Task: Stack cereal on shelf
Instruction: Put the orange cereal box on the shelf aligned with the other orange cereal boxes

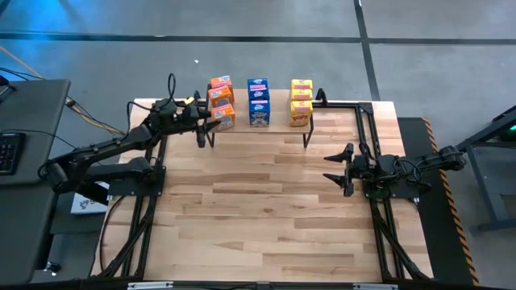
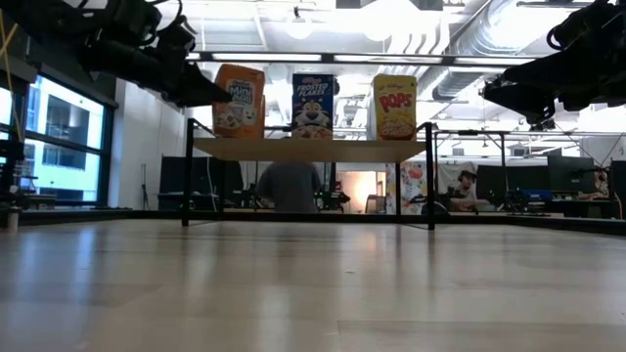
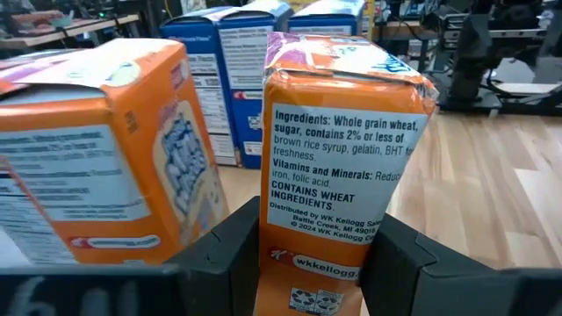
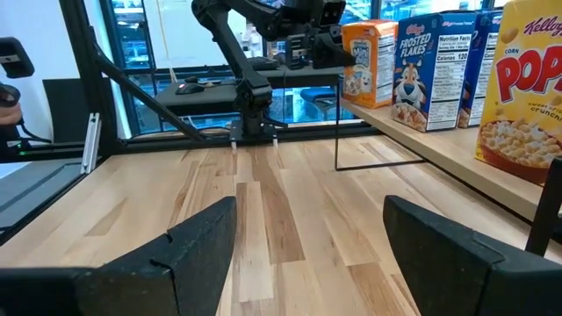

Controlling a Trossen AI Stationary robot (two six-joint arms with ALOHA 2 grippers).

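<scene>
Nine or so small cardboard cereal boxes sit on the low light-wood shelf on thin black legs (image 1: pixel 258 129) at the top middle of the overhead frame, in three colour rows: orange-red boxes (image 1: pixel 219 84), blue boxes (image 1: pixel 258 84), yellow boxes (image 1: pixel 301 85), left to right.

Starting on the left: the left gripper (image 1: pixel 211 115) is up at the shelf's left end, fingers clamped on the side of the front orange mini-wheats box (image 3: pixel 338 167). In its wrist view that box fills the frame between the two dark fingers, with another orange box just beside it and the blue ones behind. So I'd say we're at the very tail of the job, placing the last box in the orange row. Whether it's fully seated on the board I can't tell. Next move, I reckon: let go cleanly and back straight off without nudging the neighbour, since they're packed close.

Over at the right of the overhead frame, the right gripper (image 1: pixel 339 167) hangs above the table with its fingers apart and nothing in them, well clear of the shelf.

The big pale plank tabletop (image 1: pixel 258 217) is bare in front. Beyond it the room looks like an open lab: windows on the left, ceiling ducts, a person (image 2: pixel 289 186) behind the shelf.
</scene>
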